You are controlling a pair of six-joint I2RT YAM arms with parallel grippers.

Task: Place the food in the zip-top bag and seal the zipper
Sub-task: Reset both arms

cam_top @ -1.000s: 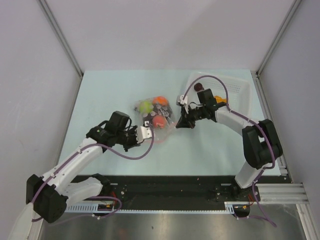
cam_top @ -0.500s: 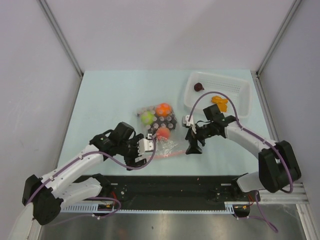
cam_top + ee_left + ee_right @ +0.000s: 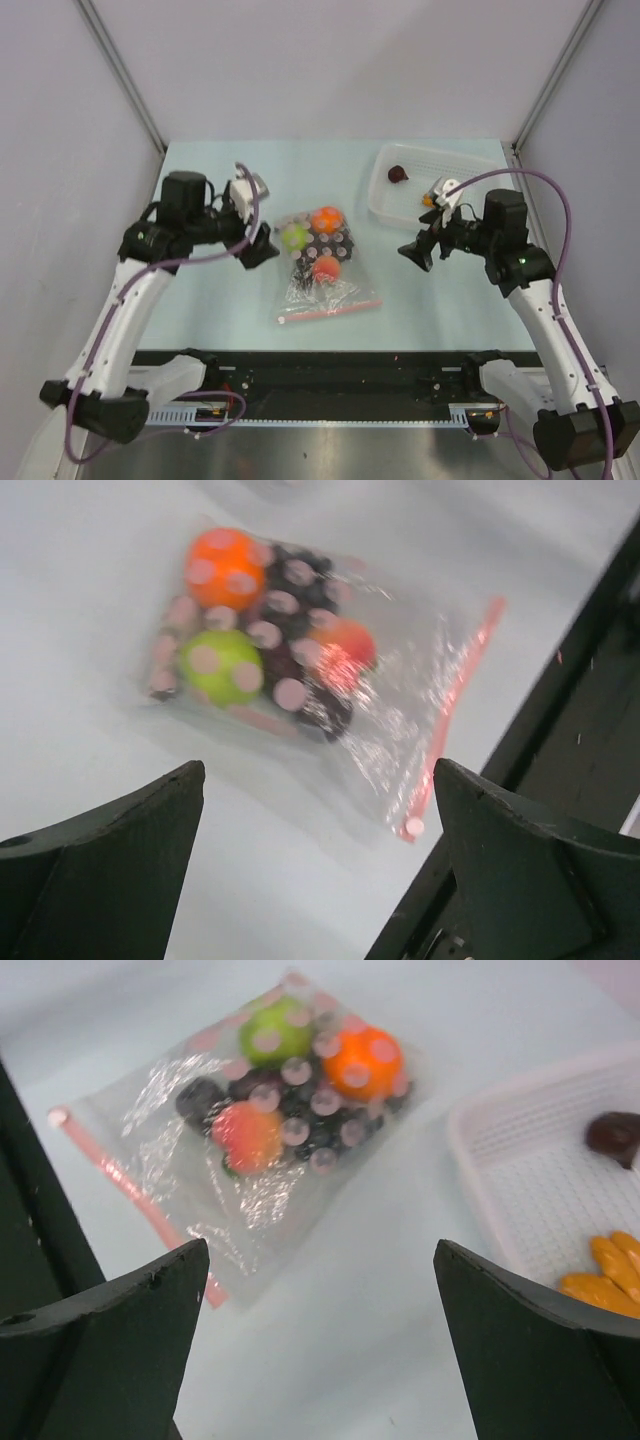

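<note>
Pulling back to the bag's (image 3: 338, 290) 9 and 3 o'clock, my left gripper (image 3: 262, 247) and right gripper (image 3: 413, 252) are standing spread wide, holding nothing. Between them the bag is lying flat with the food (image 3: 318, 238) inside and the zipper (image 3: 330, 310) along its 6 o'clock edge, so I am judging it sealed.

This is a robotics lab test cell: a pale blue-green surface (image 3: 200, 300) is boxed in on three sides by blank grey-white panels (image 3: 330, 70) held in aluminium posts (image 3: 120, 75). Two white-and-black machines, the left arm (image 3: 125, 310) and the right arm (image 3: 550, 310), are bolted to a black base rail (image 3: 340, 375) at the near edge, with purple cables (image 3: 566, 210) looping along them and bare sheet metal (image 3: 330, 455) in front. On the surface lie plastic toy food (image 3: 326, 218) and a white perforated basket (image 3: 455, 162), props rather than groceries.
</note>
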